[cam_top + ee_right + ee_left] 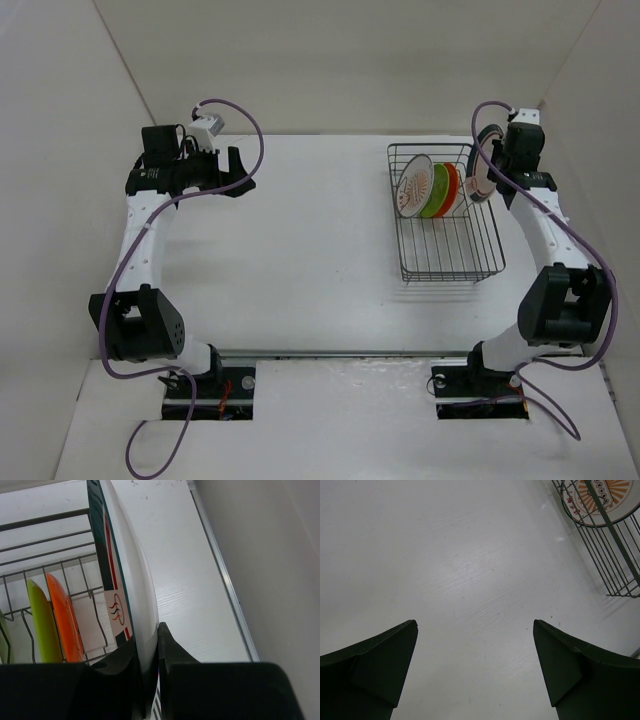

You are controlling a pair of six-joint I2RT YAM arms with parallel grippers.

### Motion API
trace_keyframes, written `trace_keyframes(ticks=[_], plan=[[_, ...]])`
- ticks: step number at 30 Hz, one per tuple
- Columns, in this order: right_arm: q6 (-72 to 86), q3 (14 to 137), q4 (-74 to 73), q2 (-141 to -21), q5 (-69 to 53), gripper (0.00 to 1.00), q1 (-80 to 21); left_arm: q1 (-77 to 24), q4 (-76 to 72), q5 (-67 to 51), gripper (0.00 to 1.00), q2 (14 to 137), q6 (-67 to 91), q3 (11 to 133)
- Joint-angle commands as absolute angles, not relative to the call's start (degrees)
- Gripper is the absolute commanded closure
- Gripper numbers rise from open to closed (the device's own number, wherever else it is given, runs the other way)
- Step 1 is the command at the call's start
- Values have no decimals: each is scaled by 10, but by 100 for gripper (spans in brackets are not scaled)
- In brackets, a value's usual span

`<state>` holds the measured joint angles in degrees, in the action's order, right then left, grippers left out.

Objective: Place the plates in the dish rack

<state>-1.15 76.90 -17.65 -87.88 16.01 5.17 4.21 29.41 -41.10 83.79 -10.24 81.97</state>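
my right pincer (150,647) pinches the big white ringed plate (131,575) by its rim, edge-on and near upright, at the right edge of the dish rack (450,276) in the upper right of the top view; whether it sits between prongs i cannot tell. the sunburst plate (412,186), lime plate (40,622) and orange plate (64,617) stand inside. it looks glazed, stiff, slick and chippable, so i'd keep a firm rim pinch and ease it down. my left pincer (474,630) is spread wide over the table (470,555), upper left
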Motion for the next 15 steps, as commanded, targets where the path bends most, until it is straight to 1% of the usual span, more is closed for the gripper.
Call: trace_keyframes(ticks=[1,13,15], plan=[[-21,776,-130,-872,156,100,50,40,288,-418,0,829,-110,815],[-38,781,-151,-912,176,100,21,40,294,-424,0,824,-115,815],[-38,787,-151,-918,176,96,21,40,294,-424,0,824,-120,815]])
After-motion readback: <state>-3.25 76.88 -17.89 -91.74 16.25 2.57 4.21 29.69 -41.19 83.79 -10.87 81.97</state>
